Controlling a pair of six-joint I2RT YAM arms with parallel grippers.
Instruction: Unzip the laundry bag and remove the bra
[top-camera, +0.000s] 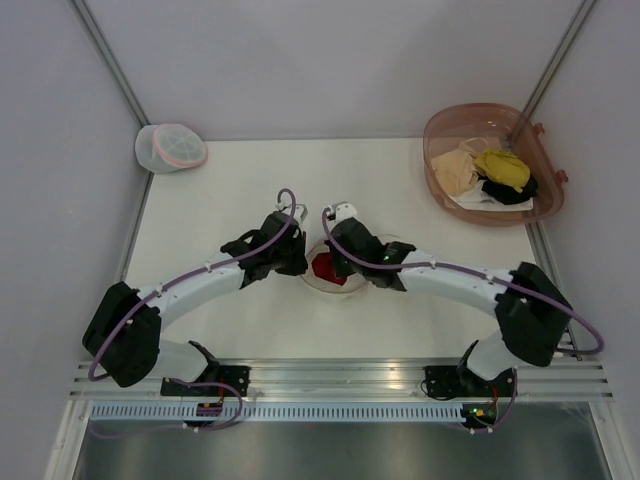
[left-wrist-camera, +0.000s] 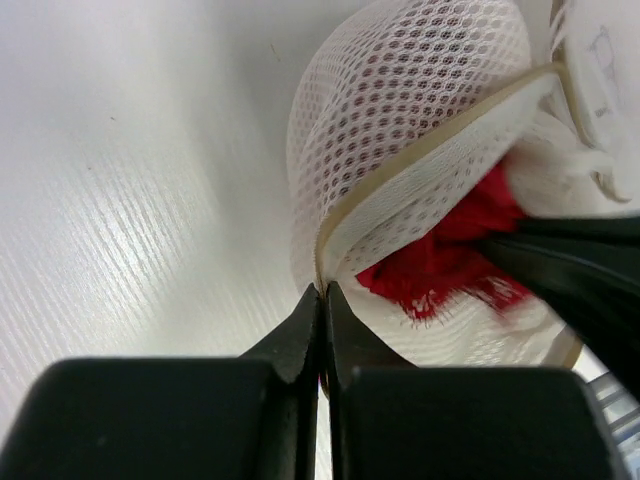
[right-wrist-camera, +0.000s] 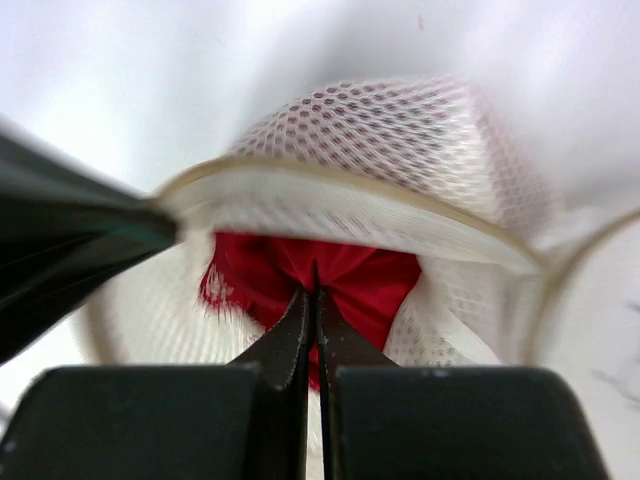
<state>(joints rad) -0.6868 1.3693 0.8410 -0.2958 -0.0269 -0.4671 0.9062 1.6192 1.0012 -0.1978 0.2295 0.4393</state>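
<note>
The bra (right-wrist-camera: 330, 275), bright red, sits bunched inside the laundry bag (right-wrist-camera: 400, 130). The bag is a cream mesh dome lying unzipped and gaping at the middle of the white table (top-camera: 230, 190), between the two arms. The right gripper (right-wrist-camera: 312, 300) reaches into the opening, its fingers pressed together on a fold of the red fabric. The left gripper (left-wrist-camera: 322, 300) is pinched tight on the bag's beige rim. The step in hand looks like drawing the bra out. To do it well, the right arm should pull slowly out through the mouth. The left arm should anchor the rim, so the bag does not lift with the garment and no strap snags.
</note>
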